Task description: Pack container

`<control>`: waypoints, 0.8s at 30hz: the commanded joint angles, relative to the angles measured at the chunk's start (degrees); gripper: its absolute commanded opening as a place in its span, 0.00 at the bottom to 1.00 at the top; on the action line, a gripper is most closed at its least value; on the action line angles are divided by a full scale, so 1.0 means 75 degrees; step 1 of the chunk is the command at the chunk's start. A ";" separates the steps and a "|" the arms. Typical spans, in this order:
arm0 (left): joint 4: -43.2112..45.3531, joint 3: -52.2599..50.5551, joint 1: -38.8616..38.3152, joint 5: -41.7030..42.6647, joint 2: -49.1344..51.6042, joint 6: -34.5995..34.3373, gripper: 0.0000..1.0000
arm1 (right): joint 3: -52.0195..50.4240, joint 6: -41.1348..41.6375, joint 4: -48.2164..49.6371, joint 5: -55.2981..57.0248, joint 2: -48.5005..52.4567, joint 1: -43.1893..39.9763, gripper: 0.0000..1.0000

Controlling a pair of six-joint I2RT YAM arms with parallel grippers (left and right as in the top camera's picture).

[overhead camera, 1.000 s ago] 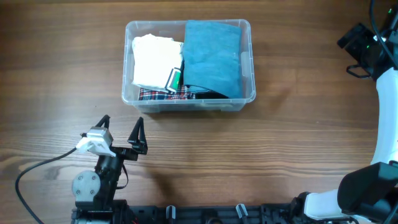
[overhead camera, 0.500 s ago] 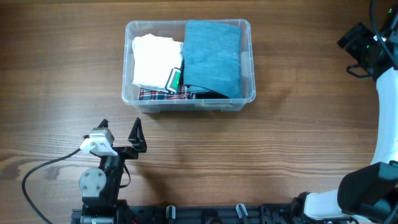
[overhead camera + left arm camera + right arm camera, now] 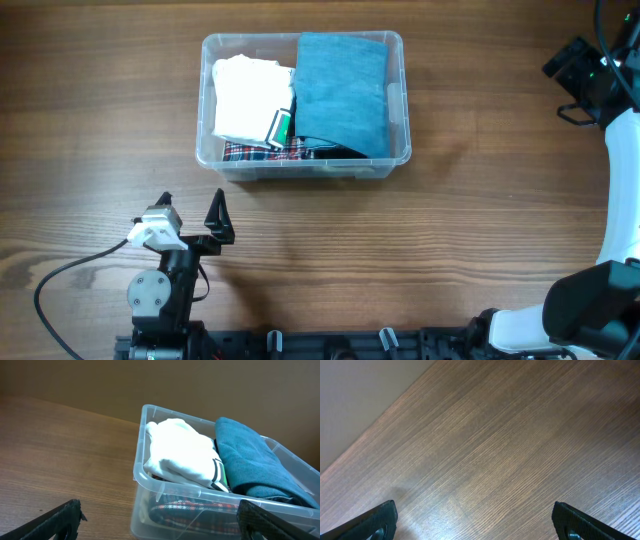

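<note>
container (image 3: 310,170) sits on the far side of the wood table (image 3: 480,230), a bit left of centre, upright, long side facing the arm bases. clear plastic, rim all round. inside: white cloth (image 3: 250,98) in the left half, teal cloth (image 3: 342,88) folded over the right half and standing a bit above the rim, plaid cloth (image 3: 265,151) underneath along the front wall. small green/white bit (image 3: 283,127) shows btwn white and teal, can't tell what it belongs to.

left gripper (image 3: 192,205) is on the near side of the table, in front of the container's left-front corner and clearly apart from it. jaws spread wide, nothing btwn them, nothing held. left wrist cam: its fingers (image 3: 60,519) only peek in at the bottom corners, container framed in the gap w/ bare wood in front. can't tell if the tips touch the tabletop. grey cable (image 3: 70,275) loops off the left arm across the wood.

right gripper (image 3: 474,507) is out at the far right edge of the table, well apart from the container. wrist cam shows its fingers (image 3: 577,522) at the bottom corners, wide apart, only bare wood grain btwn them. empty, no contact w/ anything i can see. overhead gives only the black wrist body, jaws not readable there.
</note>
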 commanded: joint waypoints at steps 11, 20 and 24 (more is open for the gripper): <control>0.0017 -0.0093 0.0064 -0.0076 -0.0087 0.0070 1.00 | -0.0029 0.0009 -0.0009 0.0082 -0.2567 0.1562 1.00; 0.0017 -0.0093 0.0064 -0.0076 -0.0087 0.0070 1.00 | -0.2206 0.0015 -0.0236 0.0227 -0.6251 0.2433 1.00; 0.0020 -0.0093 0.0064 -0.0076 -0.0087 0.0070 1.00 | -0.4855 -0.0061 0.1813 0.0093 -0.8160 0.2433 1.00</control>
